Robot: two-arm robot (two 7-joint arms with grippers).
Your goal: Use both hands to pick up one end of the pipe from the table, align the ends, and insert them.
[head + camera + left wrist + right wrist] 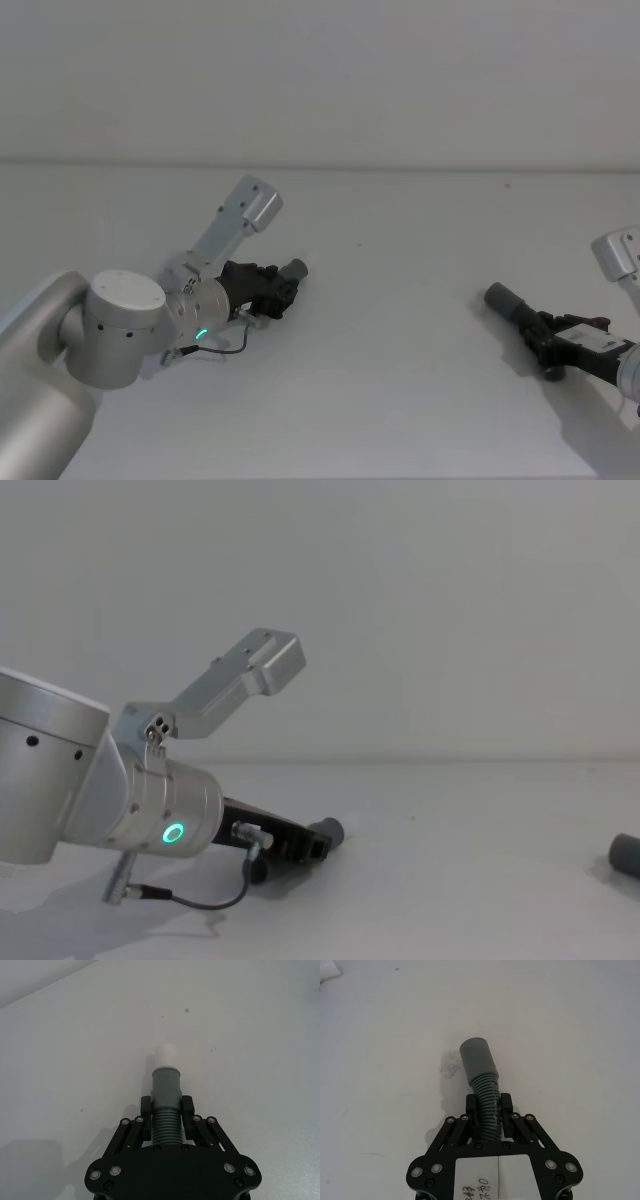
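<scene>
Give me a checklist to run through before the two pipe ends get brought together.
1. Left tool shut on the white-tipped piece: ok.
2. Right tool shut on the socket piece: ok.
3. White tip sticks out past the left tool: ok.
4. Socket cuff sticks out past the right tool: ok.
5. Ends facing and lined up: not ok, they sit far apart across the table.
6. Both pieces lifted off the table: cannot tell.

head cam: high, facing forward and down over my surface (400, 380), farthest off | chest cam: low, side-on across it toward the wall (450, 600); shares my left gripper (305, 846) with head | wrist cams: close behind left gripper and right gripper (487, 1105), looking along them
</scene>
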